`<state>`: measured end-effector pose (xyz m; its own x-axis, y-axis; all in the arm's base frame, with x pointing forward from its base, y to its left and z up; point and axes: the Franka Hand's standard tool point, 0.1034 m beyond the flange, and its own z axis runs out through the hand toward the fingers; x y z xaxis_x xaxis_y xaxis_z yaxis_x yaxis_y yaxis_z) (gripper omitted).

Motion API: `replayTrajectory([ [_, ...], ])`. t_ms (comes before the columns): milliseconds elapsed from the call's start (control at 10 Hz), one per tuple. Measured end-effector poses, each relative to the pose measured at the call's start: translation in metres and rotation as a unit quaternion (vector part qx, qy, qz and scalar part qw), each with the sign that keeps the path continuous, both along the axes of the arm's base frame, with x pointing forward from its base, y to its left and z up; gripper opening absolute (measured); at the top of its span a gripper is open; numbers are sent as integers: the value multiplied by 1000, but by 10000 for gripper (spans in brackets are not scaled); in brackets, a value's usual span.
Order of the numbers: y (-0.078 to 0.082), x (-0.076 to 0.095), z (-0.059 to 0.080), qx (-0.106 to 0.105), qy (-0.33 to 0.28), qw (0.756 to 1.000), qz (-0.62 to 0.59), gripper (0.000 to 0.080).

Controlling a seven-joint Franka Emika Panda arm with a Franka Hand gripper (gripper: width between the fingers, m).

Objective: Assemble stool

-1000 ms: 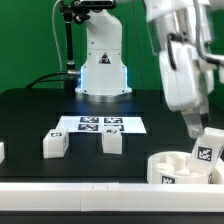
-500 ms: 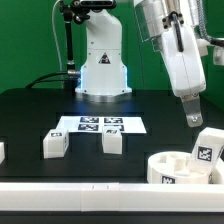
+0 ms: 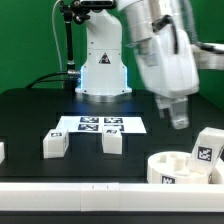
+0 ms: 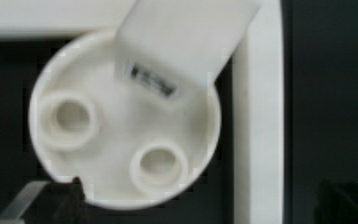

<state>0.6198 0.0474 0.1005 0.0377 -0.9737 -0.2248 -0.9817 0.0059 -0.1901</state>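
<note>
Green backdrop (image 3: 25,40) behind black table (image 3: 30,112) bearing marker board (image 3: 100,124), two loose legs (image 3: 54,144) (image 3: 112,142), seat (image 3: 166,170); jaws blurred, state unclear.

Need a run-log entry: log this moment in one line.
gripper open, empty | fitted leg in seat socket | two loose legs near marker board

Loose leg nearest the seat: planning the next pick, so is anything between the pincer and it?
Nothing visible. The pincer hangs above the table, to the exterior view's right of that leg; the seat sits farther right, off the path.
</note>
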Motion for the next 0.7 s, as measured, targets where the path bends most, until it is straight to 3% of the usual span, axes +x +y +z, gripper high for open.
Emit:
replayTrajectory([
  [200, -41, -10, -2, -28, -12, 996, 85, 648],
  [300, -52, -7, 1, -46, -8, 991, 124, 648],
  [600, -50, -6, 1, -52, -16, 987, 148, 648],
  [700, -49, -5, 0, -72, -23, 974, 213, 648],
])
